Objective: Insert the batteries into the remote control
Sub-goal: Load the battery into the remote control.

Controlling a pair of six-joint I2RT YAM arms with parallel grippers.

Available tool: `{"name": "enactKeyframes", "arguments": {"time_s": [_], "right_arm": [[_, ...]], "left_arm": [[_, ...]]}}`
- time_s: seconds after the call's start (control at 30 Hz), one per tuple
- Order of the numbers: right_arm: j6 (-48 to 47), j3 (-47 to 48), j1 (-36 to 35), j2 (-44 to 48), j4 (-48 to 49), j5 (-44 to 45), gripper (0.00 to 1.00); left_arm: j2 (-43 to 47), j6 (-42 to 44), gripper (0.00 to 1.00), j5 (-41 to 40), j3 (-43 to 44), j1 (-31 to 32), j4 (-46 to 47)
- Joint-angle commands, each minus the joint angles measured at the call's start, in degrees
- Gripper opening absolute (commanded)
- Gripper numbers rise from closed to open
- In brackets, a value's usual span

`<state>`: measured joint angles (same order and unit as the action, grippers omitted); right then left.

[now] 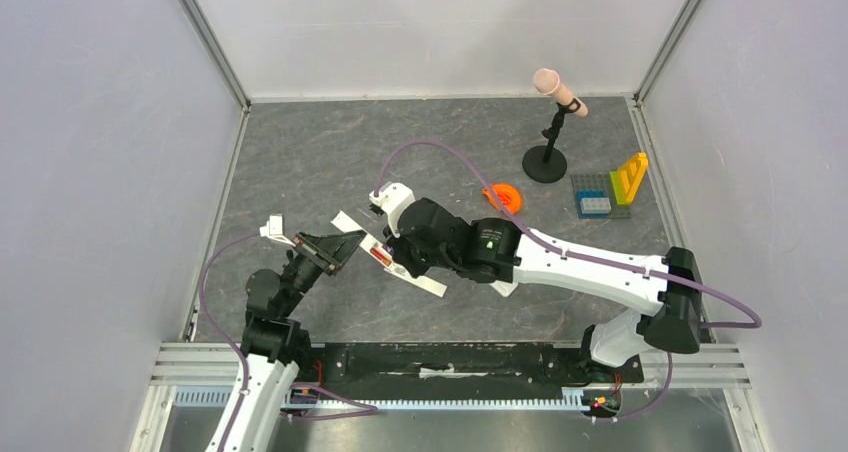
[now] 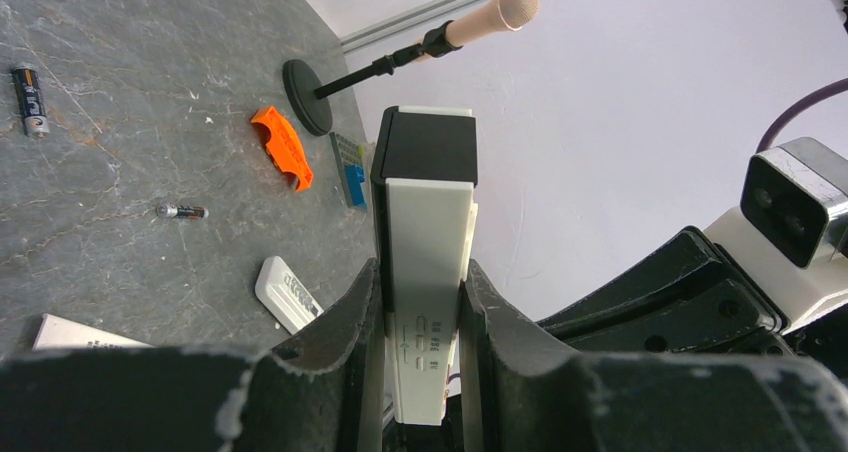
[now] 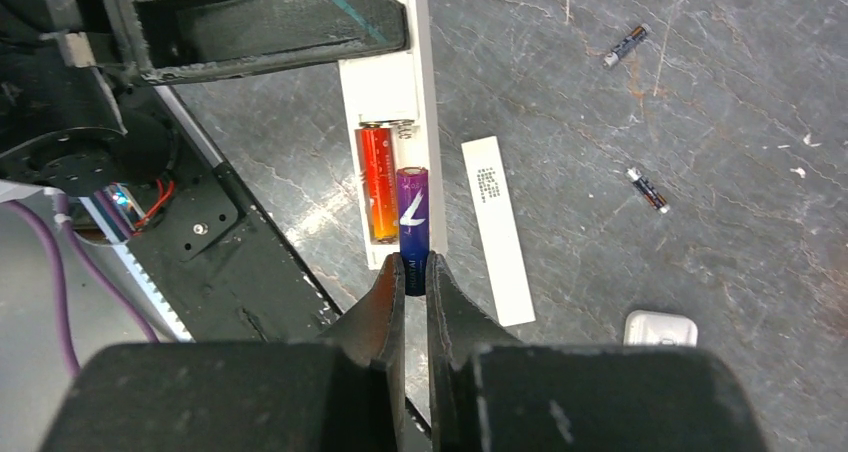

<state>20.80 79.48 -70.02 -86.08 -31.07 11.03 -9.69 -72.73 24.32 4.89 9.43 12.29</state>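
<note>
Nearest the lens, the right end effector (image 3: 415,284) pinches narrowly on the tail of a purple-blue cylindrical battery (image 3: 412,212). The battery's nose lies in the recess of the long white plastic remote control (image 3: 385,92), beside an orange-red battery (image 3: 378,180) already seated there. The left end effector (image 2: 425,302) clamps the remote's broad faces, tilting it up off the grey marbled counter (image 3: 700,122). The battery looks light, rigid and smooth, so it could slip or pivot. Holding it by the tail leaves the nose free to press against the spring. A spare dark battery (image 3: 648,189) lies well apart on the counter.
</note>
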Motion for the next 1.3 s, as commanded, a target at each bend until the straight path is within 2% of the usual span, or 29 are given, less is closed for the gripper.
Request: {"name": "enactKeyframes", "arguments": {"time_s": [0.0, 0.17, 0.7, 1.27], "right_arm": [[-2.63, 2.99, -0.47, -0.64, -1.18, 2.19, 0.03], [-4.11, 3.49, -0.66, -0.89, -1.72, -0.20, 0.04], [-4.82, 4.67, -1.09, -3.60, -2.28, 0.18, 0.05], [-5.21, 6.20, -1.17, -5.95, -3.47, 1.42, 0.11]], "left_arm": [[0.42, 1.80, 0.02, 1.68, 0.20, -0.29, 1.68], [0.37, 1.73, 0.02, 1.54, -0.03, -0.29, 1.68], [0.27, 1.65, 0.02, 2.58, -0.14, -0.29, 1.68], [0.67, 1.18, 0.02, 3.03, -0.53, -0.29, 1.64]]}}
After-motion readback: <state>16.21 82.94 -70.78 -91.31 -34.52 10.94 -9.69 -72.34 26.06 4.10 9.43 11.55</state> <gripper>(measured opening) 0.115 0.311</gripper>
